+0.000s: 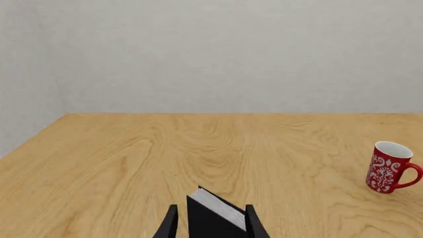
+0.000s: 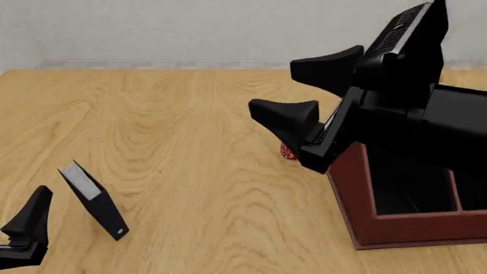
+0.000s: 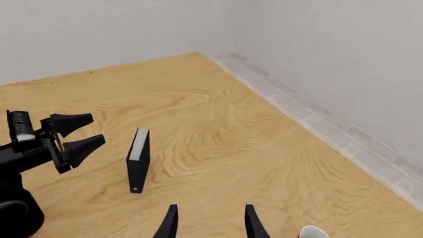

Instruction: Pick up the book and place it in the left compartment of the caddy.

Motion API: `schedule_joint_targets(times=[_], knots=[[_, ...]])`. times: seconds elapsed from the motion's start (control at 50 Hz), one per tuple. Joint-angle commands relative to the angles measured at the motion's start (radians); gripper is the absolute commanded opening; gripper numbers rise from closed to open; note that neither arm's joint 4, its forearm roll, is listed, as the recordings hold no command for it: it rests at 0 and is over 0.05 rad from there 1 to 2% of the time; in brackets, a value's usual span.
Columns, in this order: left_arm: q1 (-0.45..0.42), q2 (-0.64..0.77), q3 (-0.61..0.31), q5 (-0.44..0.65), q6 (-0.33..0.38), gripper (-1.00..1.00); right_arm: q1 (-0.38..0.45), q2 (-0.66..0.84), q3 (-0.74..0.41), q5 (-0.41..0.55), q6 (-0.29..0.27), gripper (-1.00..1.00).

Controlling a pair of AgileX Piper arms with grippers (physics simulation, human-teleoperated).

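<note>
The black book (image 2: 93, 198) stands upright on the table at the near left, grey-white page edges up, a white round mark low on its spine. In the right wrist view the book (image 3: 137, 161) stands just ahead of my left gripper (image 3: 96, 130), which is open and apart from it. In the left wrist view the book (image 1: 213, 220) shows between the open fingers. My right gripper (image 2: 272, 85) hangs open and empty, raised over the table's middle. The red-brown caddy (image 2: 365, 225) sits at the near right; its left compartment (image 2: 407, 191) is partly hidden by the right arm.
A red mug with a white pattern (image 1: 389, 167) stands on the table left of the caddy; in the front view the mug (image 2: 288, 152) is mostly hidden behind the right gripper. A grey wall (image 2: 190, 28) runs along the table's far edge.
</note>
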Motion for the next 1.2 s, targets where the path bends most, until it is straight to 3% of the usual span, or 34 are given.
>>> schedule_joint_targets(times=[0.02, 0.52, 1.2], knots=[[0.0, 0.0, 0.0, 0.0, 0.0, 1.0, 0.058, 0.057, -0.019, -0.008, 0.003, 1.0], [0.0, 0.0, 0.0, 0.0, 0.0, 1.0, 0.131, 0.158, -0.113, 0.007, -0.009, 1.0], [0.0, 0.0, 0.0, 0.0, 0.0, 1.0, 0.23, 0.331, -0.186, -0.074, 0.021, 1.0]])
